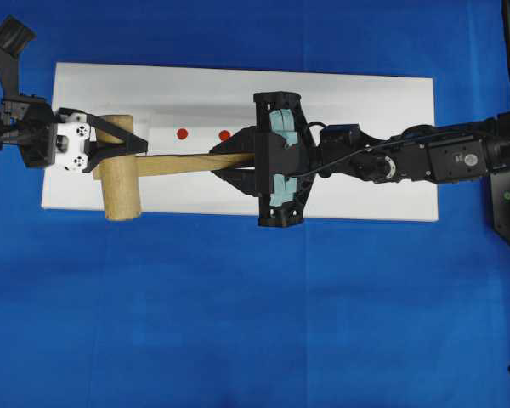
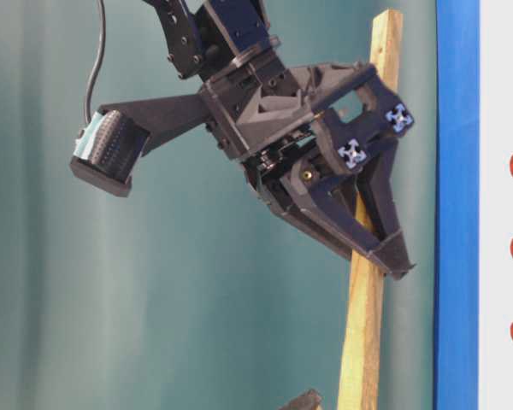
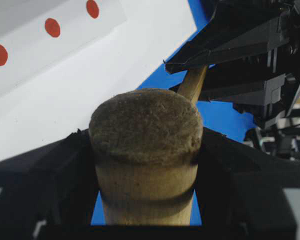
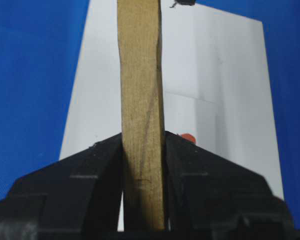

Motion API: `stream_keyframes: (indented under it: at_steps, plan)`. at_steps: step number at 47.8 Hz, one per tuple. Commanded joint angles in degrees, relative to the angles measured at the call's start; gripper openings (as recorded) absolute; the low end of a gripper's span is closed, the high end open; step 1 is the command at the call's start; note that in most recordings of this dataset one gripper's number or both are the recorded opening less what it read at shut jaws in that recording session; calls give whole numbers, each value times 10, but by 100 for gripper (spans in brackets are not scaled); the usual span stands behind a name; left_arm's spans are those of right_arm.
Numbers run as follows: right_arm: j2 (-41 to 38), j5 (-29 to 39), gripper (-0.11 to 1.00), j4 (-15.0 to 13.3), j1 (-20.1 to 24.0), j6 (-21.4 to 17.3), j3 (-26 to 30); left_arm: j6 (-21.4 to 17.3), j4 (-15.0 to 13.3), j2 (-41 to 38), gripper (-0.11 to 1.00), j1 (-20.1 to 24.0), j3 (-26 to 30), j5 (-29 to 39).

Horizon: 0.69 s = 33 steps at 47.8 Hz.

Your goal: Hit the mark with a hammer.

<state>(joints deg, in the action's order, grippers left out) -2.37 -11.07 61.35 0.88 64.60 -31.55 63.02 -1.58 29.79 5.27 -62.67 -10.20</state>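
The hammer is a pale wooden mallet, its thick head point(image 1: 119, 183) at the left end of the white board point(image 1: 365, 110) and its flat handle point(image 1: 183, 163) running right. My left gripper point(image 1: 119, 151) is shut on the head point(image 3: 145, 130), one finger against each side. My right gripper point(image 1: 234, 160) is shut on the handle point(image 4: 142, 100) around its middle; the table-level view shows it pinching the handle point(image 2: 363, 325). Two red marks point(image 1: 182, 133) point(image 1: 224, 135) lie on the board just behind the handle. The left wrist view shows three marks point(image 3: 52, 27) in a row.
Blue cloth point(image 1: 238, 323) covers the table around the board. A dark stand point(image 1: 506, 195) sits at the right edge, behind the right arm. The right gripper's body point(image 3: 240, 45) hangs close beyond the hammer head in the left wrist view.
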Motion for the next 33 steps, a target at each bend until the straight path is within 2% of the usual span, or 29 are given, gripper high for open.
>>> stream_keyframes:
  at_steps: [1,9,16,19,33]
  plan:
    - [8,0,9,0,1,-2,16,4,0,4,46,2,15,-4]
    - [8,2,9,1,1,-2,16,6,-1,3,48,2,18,-4]
    - [8,3,9,1,2,-2,16,14,-1,3,84,2,18,-4]
    - [8,3,9,1,2,-3,16,18,-1,3,92,2,18,-4]
    - [35,2,9,4,7,-8,-5,22,-1,32,91,2,7,18]
